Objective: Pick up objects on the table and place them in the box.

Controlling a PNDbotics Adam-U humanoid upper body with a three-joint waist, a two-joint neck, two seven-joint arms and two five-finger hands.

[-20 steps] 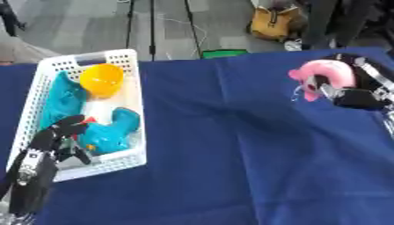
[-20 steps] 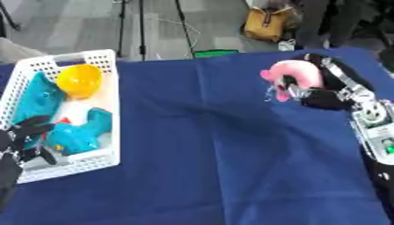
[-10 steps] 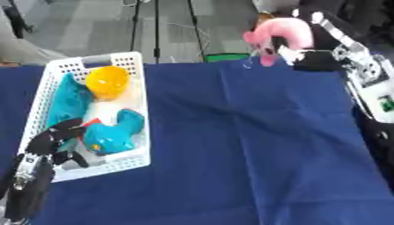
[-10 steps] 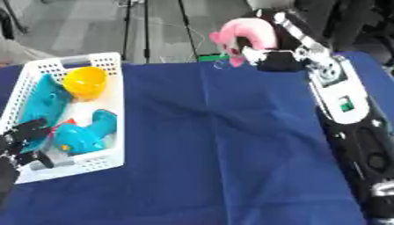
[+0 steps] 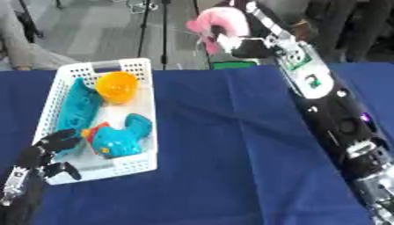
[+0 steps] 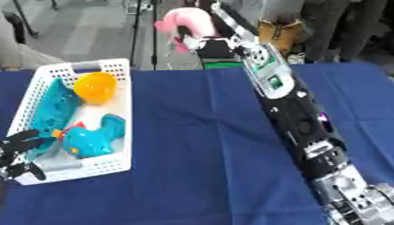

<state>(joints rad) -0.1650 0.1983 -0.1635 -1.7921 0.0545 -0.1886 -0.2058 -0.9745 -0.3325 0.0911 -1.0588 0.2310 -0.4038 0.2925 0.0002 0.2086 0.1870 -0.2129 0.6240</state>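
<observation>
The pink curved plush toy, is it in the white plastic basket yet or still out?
Out. The pink curved plush toy is held in the right hand, beyond the table's far edge, right of the white plastic basket.

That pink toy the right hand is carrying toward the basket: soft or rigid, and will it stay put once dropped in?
The pink toy looks plush and rounded, so probably soft and light for its size. The right hand has its fingers curled around it, which suggests it squashes rather than slips. Dropped into the white basket among the teal toys, it would likely settle, not roll.
</observation>
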